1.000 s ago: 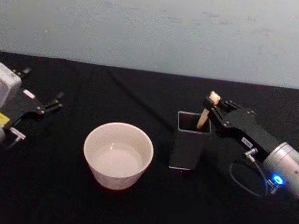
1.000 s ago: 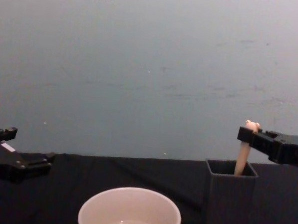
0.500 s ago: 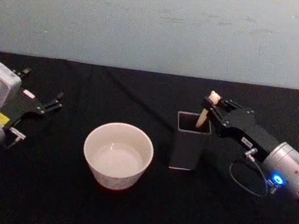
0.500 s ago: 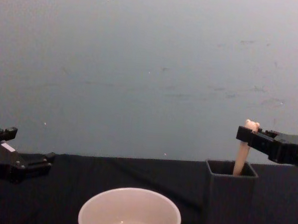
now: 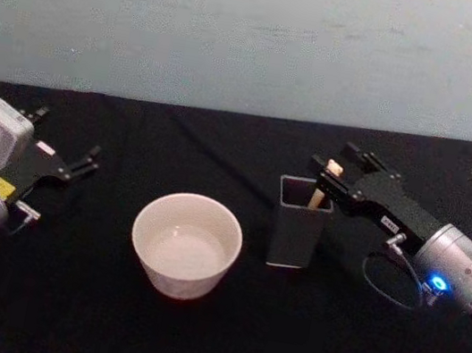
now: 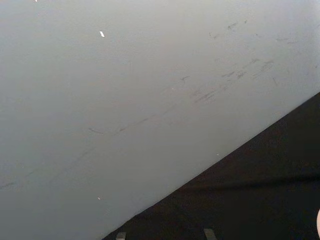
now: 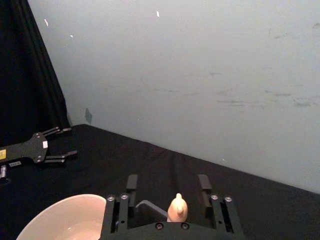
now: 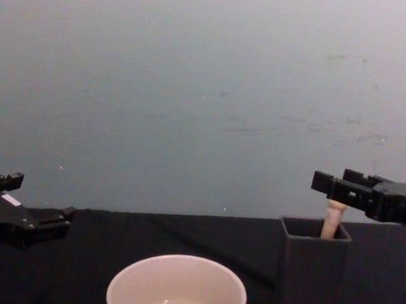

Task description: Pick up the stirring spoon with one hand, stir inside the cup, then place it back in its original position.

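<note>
Cream-white cup [image 5: 186,243]; dark grey holder [image 5: 300,223]; beige spoon handle [image 5: 321,189].

— What's the head camera giving me?

— I look down from above and forward on the black table [image 5: 218,337]; cup [image 5: 186,244] and holder [image 5: 300,223] sit mid-picture, wall [image 5: 242,33] behind.

— And the chest?

— Lower, level with the tabletop. I see the cup [image 8: 177,285] and holder [image 8: 312,270] side-on and close, cut by the lower edge.

— Wrists?

— My right wrist camera looks along its right gripper [image 7: 169,192] toward the wall, sharing the cup [image 7: 67,217] and the left gripper [image 7: 50,150]. The left wrist camera faces mostly wall [image 6: 125,90], table [image 6: 260,195] at a slant.
</note>
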{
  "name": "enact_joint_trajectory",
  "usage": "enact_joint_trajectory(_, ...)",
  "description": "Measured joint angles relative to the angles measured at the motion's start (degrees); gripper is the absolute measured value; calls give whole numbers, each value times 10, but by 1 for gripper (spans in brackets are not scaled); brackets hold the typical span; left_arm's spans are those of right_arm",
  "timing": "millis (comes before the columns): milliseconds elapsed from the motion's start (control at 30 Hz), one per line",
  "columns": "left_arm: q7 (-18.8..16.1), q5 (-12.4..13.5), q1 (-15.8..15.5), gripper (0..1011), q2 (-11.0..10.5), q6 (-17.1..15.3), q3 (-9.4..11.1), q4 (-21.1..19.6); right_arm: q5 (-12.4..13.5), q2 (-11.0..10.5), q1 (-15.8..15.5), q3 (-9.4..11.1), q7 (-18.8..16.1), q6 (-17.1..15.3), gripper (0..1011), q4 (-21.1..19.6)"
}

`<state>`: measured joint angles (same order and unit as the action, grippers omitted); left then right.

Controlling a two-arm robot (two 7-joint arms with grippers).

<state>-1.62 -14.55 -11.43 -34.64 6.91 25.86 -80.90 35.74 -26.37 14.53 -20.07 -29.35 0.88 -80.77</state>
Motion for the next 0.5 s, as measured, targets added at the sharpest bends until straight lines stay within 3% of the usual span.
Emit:
enact_joint_trajectory(167,0,0,0,1001,0,0,0,0,-4,0,0,0,0,3,868,0)
enact_joint_trajectory(333,0,0,0,1001,0,0,0,0,-25,2,-8,6,17,31,1004,-14)
enact_joint_trajectory(500,0,0,0,1001,0,0,0,0,-48,12,-17,24,49,66,1004,-29)
